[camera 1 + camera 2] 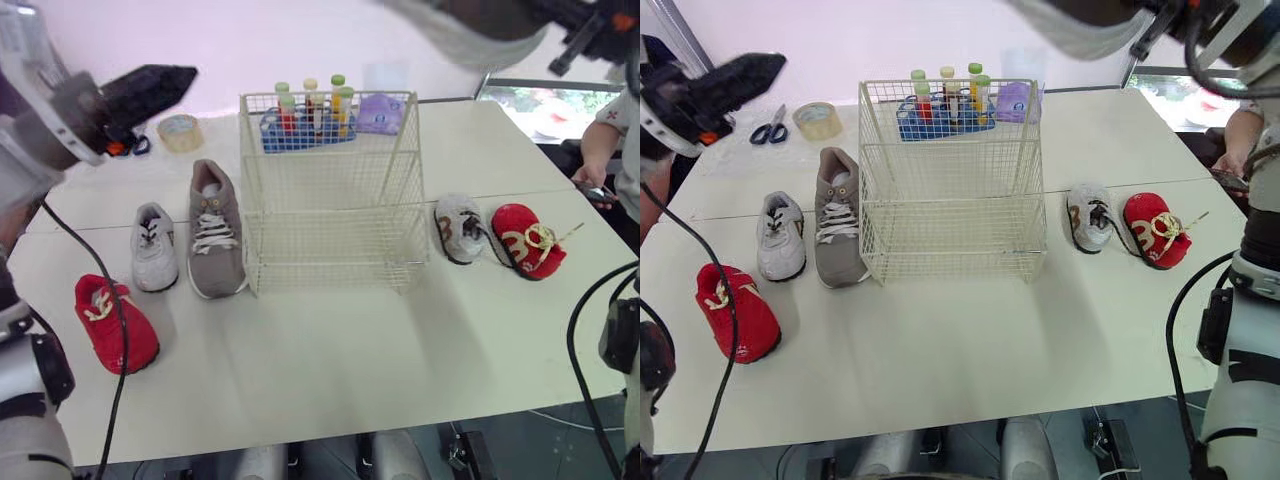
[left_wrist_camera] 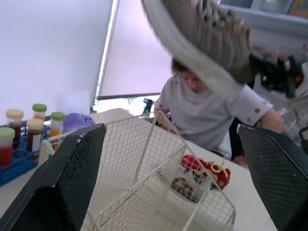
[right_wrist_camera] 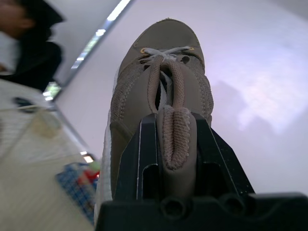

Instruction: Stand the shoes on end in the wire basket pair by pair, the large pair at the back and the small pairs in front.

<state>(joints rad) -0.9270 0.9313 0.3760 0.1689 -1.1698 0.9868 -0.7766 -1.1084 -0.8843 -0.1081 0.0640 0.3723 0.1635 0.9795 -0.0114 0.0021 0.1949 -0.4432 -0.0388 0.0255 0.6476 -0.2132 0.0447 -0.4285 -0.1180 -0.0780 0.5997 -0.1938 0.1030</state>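
A white counter [image 1: 970, 350] carries the wire basket [image 1: 950, 180] at its middle, with a pale wall behind, a window [image 1: 550, 105] at the far right, and a person [image 2: 207, 110] at the right edge. Left of the basket lie a taupe sneaker [image 1: 838, 235], a small grey sneaker [image 1: 780, 238] and a small red shoe [image 1: 735, 312]. To its right are another grey shoe [image 1: 1090, 217] and a red shoe [image 1: 1155, 230]. A tube rack [image 1: 940, 115], tape roll [image 1: 818, 120] and scissors [image 1: 768, 128] sit behind. The right gripper's [image 3: 174, 149] fingers clamp a second taupe sneaker [image 2: 207, 43], held high. The left gripper's [image 2: 171, 132] fingers are spread wide.
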